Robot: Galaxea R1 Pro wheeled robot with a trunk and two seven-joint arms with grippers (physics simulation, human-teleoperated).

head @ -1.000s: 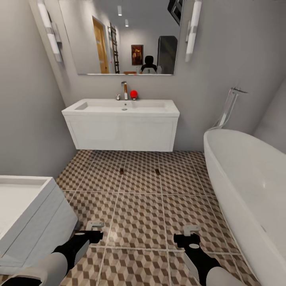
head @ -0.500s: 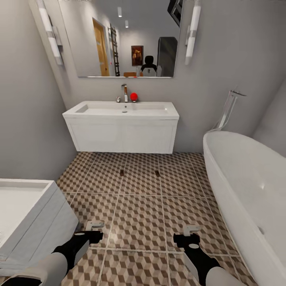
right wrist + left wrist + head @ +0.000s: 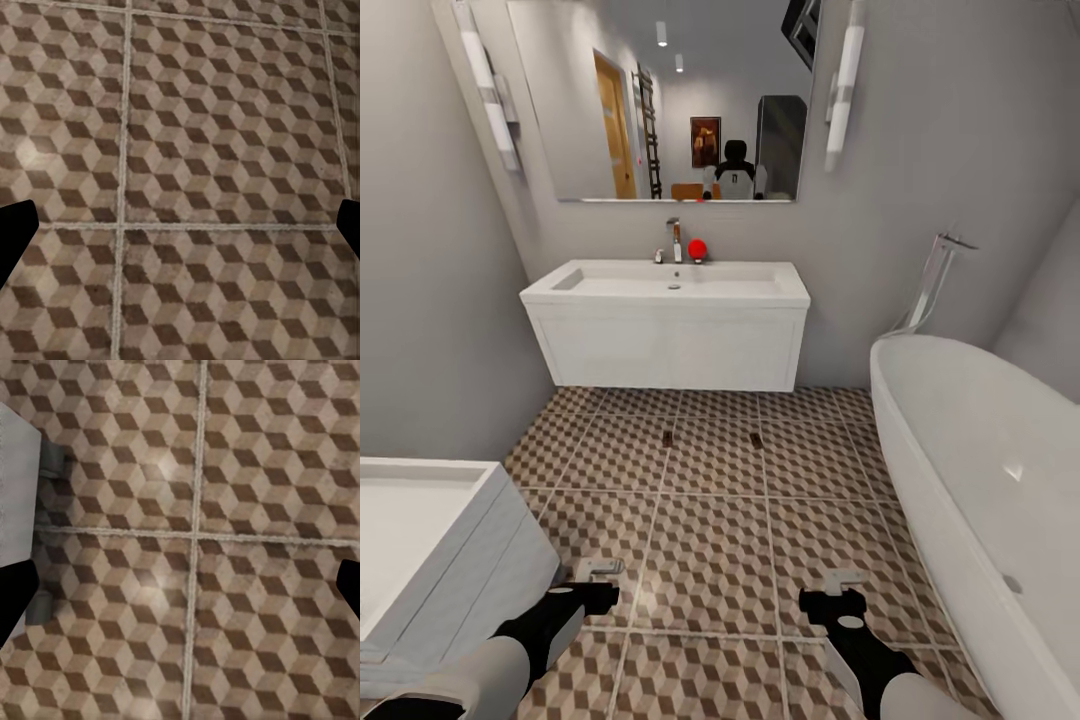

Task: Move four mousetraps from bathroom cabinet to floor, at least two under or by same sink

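Observation:
Two mousetraps (image 3: 667,438) (image 3: 756,439) lie as small brown boards on the cube-patterned bathroom floor (image 3: 710,540), a little in front of the bathroom sink (image 3: 665,290) on its white vanity. The red egg-shaped object (image 3: 698,247) stands by the chrome tap. My left gripper (image 3: 598,570) (image 3: 180,592) and right gripper (image 3: 842,580) (image 3: 180,229) hang low over bare tiles, well short of the traps. Both are open and hold nothing. The orange-brown cabinet is out of view.
A white bathtub (image 3: 980,480) runs along the right side. A white boxy fixture (image 3: 430,540) stands close at the left, beside my left arm. A mirror (image 3: 660,100) hangs over the sink. Open tiles stretch between my grippers and the vanity.
The whole picture has shifted slightly, with sink and mirror sitting lower, so the camera has moved. Both arms keep their pose and the two traps lie where they were.

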